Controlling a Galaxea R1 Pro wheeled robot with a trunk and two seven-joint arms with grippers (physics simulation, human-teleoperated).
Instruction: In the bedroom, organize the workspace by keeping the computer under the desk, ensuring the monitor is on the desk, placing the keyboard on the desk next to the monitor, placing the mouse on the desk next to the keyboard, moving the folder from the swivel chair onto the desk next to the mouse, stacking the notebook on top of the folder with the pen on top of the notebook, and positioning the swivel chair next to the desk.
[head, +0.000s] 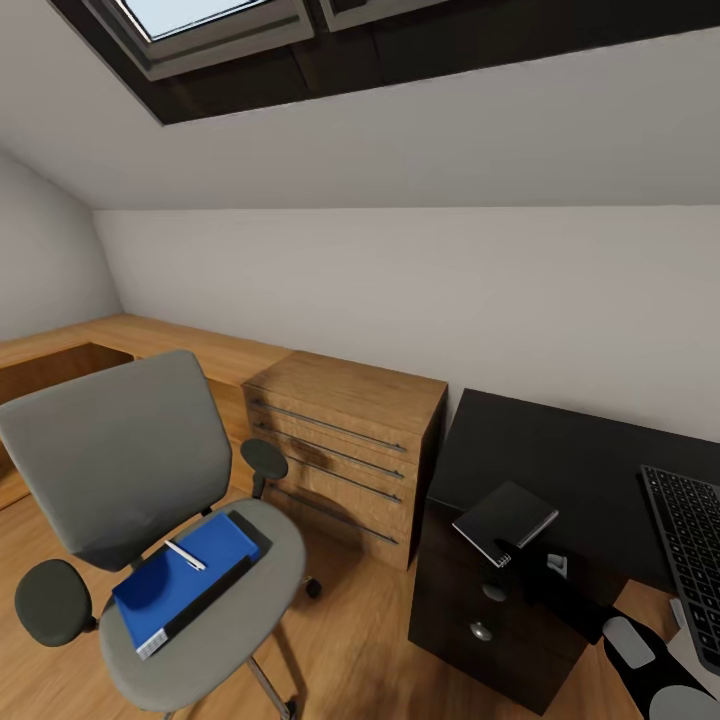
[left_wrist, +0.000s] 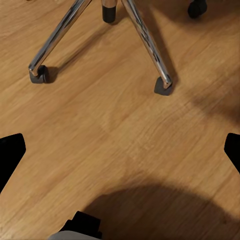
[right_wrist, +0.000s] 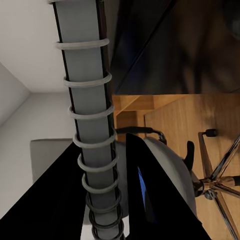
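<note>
Two of the task's things ride on the chair (head: 150, 480): the blue folder (head: 185, 580) lies flat on the grey seat, and a white pen (head: 186, 556) lies across the folder's top. The notebook (head: 505, 522), dark-covered and spiral-bound, is up at the near corner of the black desk (head: 540, 450), above the drawer unit with its round silver knobs. The head view shows the right gripper (head: 540, 572) at the notebook's bound edge, though there its dark fingers blur into the desk front. The right wrist view settles it: the spiral binding (right_wrist: 92, 145) runs straight up between the two black fingers (right_wrist: 155, 195), which are clamped on the notebook. Past the fingers that view also catches the chair's seat, a sliver of blue folder (right_wrist: 142, 187) and part of the chrome base.

The keyboard (head: 692, 560) lies on the desk at the head view's right edge. Between chair and desk stands a low oak chest (head: 345, 450) with long bar handles, set against the white wall under a sloped ceiling and skylight.

The left wrist view looks down at the wooden floor (left_wrist: 120, 135) and the chair's chrome legs (left_wrist: 147, 40) with their black castors. The left gripper (left_wrist: 120, 150) has its fingertips at opposite edges of that picture, spread wide apart with nothing between them.
</note>
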